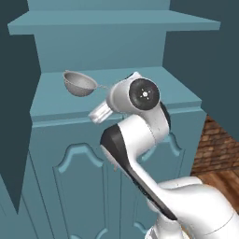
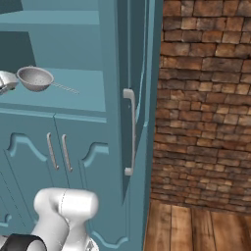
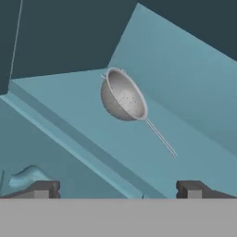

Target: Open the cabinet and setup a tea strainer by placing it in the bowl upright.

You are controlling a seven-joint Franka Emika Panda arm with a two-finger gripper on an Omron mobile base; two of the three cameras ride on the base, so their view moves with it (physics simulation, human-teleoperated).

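Observation:
The tall teal cabinet stands open, its right door (image 2: pixel 122 59) swung out with the silver bar handle (image 2: pixel 130 132) facing me. The tea strainer (image 1: pixel 79 84) (image 2: pixel 35 78) (image 3: pixel 122 98) rests on the cabinet's shelf (image 1: pixel 140 100). It is a small grey mesh cup with a thin wire handle (image 3: pixel 160 137) pointing right. My gripper (image 1: pixel 97 114) (image 3: pixel 118 190) hangs open at the shelf's front edge, just short of the strainer, with nothing between its fingertips (image 3: pixel 42 189). The bowl is out of view.
An upper shelf (image 1: pixel 112 21) overhangs the strainer's shelf. Below it are the lower teal double doors (image 1: pixel 79 186) with short handles (image 2: pixel 50 150). A brick wall (image 2: pixel 206 98) and wooden floor (image 2: pixel 196 225) lie to the right of the open door.

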